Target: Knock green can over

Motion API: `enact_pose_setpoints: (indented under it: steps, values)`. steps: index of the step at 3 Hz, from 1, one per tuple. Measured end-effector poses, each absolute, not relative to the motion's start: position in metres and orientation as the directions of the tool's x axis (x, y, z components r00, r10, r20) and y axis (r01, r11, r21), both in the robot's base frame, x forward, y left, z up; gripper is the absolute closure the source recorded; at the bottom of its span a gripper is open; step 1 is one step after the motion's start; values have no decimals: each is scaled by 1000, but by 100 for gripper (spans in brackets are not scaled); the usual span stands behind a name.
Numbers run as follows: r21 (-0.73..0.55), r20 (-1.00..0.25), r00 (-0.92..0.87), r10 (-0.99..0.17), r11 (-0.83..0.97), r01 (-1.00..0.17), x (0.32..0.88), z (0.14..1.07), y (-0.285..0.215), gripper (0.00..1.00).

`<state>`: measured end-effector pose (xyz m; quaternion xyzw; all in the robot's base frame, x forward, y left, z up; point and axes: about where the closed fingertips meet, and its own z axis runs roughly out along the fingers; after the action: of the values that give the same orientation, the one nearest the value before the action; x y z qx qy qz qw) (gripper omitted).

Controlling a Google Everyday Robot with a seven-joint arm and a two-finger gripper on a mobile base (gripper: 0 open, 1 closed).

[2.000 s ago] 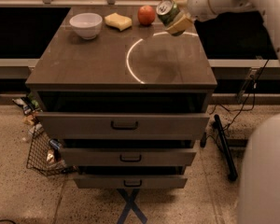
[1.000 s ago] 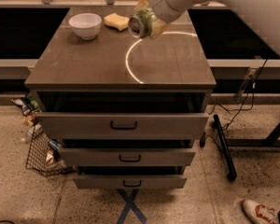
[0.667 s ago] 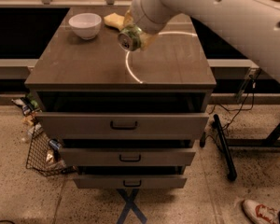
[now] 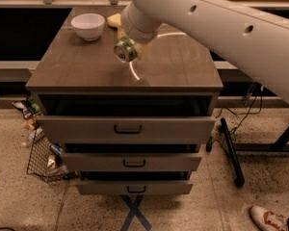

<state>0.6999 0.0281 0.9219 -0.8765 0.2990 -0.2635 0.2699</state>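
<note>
The green can (image 4: pixel 124 50) is tilted on its side above the middle of the brown cabinet top (image 4: pixel 86 66), with its silver end facing the camera. My gripper (image 4: pixel 133 47) is opening around the can at the end of the big white arm (image 4: pixel 216 23), which reaches in from the right. The arm hides most of the gripper and the far middle of the top.
A white bowl (image 4: pixel 88 25) and a yellow sponge (image 4: pixel 114 19) sit at the back of the top. Below are three drawers (image 4: pixel 127 129). A wire basket (image 4: pixel 43 155) stands on the floor at the left. At the right are a black stand leg (image 4: pixel 230 150) and a shoe (image 4: pixel 269 219).
The arm has swung left and toward the front, carrying the can from the back right to over the middle of the top. The apple is now hidden.
</note>
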Motion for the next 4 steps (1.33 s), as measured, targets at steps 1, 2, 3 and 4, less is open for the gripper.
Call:
enact_pose_setpoints:
  steps: [1,2,3,4]
  values:
    - [-581,301,706,-641,-710,-397,703,897,40,39]
    - [-556,292,718,-632,-723,-410,705,880,48,8]
    - [-551,290,719,-631,-725,-413,706,875,49,0]
    - [-547,279,713,-643,-717,-432,711,875,48,0]
